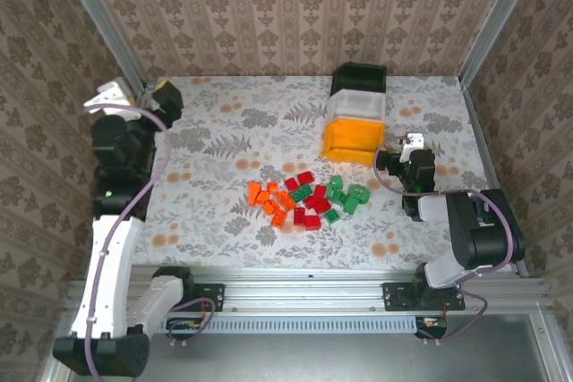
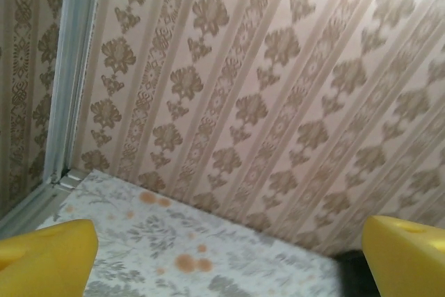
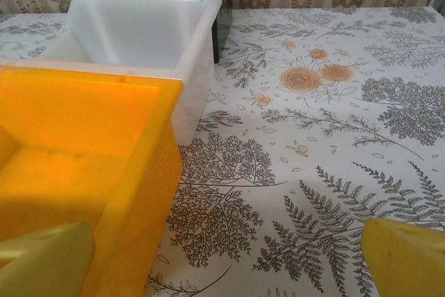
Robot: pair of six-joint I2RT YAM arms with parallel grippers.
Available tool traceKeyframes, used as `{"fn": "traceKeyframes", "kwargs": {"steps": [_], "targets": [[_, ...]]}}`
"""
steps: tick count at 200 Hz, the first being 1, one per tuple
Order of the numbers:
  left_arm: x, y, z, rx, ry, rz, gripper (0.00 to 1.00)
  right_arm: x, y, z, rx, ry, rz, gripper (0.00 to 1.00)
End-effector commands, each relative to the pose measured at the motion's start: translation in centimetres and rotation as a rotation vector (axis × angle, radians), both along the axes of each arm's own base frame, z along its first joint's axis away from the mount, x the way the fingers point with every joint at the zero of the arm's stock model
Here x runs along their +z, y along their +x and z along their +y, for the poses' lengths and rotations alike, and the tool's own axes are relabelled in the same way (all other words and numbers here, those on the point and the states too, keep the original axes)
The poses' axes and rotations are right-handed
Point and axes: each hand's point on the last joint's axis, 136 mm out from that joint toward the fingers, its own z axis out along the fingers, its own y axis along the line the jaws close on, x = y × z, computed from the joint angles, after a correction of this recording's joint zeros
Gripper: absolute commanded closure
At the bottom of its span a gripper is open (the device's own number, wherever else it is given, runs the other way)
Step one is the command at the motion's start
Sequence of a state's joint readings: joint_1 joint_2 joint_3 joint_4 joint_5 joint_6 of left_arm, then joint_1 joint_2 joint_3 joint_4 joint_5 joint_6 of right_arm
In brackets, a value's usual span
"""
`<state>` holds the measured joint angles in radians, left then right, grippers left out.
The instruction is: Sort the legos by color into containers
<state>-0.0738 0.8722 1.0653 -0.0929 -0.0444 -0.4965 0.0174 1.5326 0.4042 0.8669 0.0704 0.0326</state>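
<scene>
Status: nothing sorted yet. Legos (image 1: 309, 199) sit in 1 loose cluster mid-surface (image 1: 224, 140), already roughly grouped: orange bricks (image 1: 267, 199) left, red bricks (image 1: 306, 207) middle, green bricks (image 1: 345, 194) right. 3 bins stand in a line behind the legos, right of centre: orange bin (image 1: 351, 142) nearest, white bin (image 1: 356, 106) touching behind it, black bin (image 1: 360, 78) last, near the back wall (image 1: 295, 6). Orange and white look empty; the inside of the black bin is mostly hidden. Right tool (image 3: 226, 259) is wide, holding nothing, low over the surface just beside the orange bin's right side and looking along the bin row. My read: it sits by the drop zone so trips to the bins are short. Left tool (image 2: 228, 255) is also wide and empty, raised at the far-left corner, aimed at the wall, well apart from legos and bins. It is out of the way but still moving. With the bins in line, the back 2 need a reach over the front one, so clipping a rim is a risk. Likely first target: green bricks, nearest the right tool.
</scene>
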Motion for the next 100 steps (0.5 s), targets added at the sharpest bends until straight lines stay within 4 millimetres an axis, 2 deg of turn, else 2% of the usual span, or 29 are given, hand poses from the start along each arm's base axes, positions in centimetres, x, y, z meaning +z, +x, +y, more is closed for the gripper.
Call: {"fn": "traceKeyframes", "kwargs": {"steps": [1, 15, 27, 32, 39, 49, 68, 100], "targets": [[-5.6, 0.8, -1.7, -0.111, -0.228, 0.176, 0.00, -0.1, 0.1, 0.3, 0.023, 0.005, 0.009, 0.00], [-6.0, 1.8, -1.4, -0.106, -0.320, 0.166, 0.00, 0.3, 0.2, 0.2, 0.001, -0.010, 0.000, 0.00], [-6.6, 2.9, -1.1, -0.087, -0.335, 0.182, 0.00, 2.1, -0.1, 1.1, -0.018, -0.095, 0.005, 0.00], [-7.0, 3.4, -1.0, -0.080, -0.342, 0.197, 0.00, 3.1, -0.1, 1.5, -0.042, -0.159, 0.040, 0.00], [-7.5, 4.2, -1.3, -0.092, -0.349, 0.214, 0.00, 5.7, -0.1, 2.4, -0.054, -0.223, 0.067, 0.00], [-7.8, 5.3, -2.3, -0.151, -0.343, 0.228, 0.00, 8.5, 0.1, 3.1, -0.073, -0.237, 0.109, 0.00], [-9.1, 7.6, -4.7, -0.266, -0.339, 0.333, 0.00, 12.4, -0.1, 3.5, -0.133, -0.001, 0.179, 0.00], [-11.9, 10.5, -8.1, -0.407, -0.395, 0.476, 0.00, 13.5, 0.6, 7.5, 0.040, 0.461, 0.238, 0.00]]}}
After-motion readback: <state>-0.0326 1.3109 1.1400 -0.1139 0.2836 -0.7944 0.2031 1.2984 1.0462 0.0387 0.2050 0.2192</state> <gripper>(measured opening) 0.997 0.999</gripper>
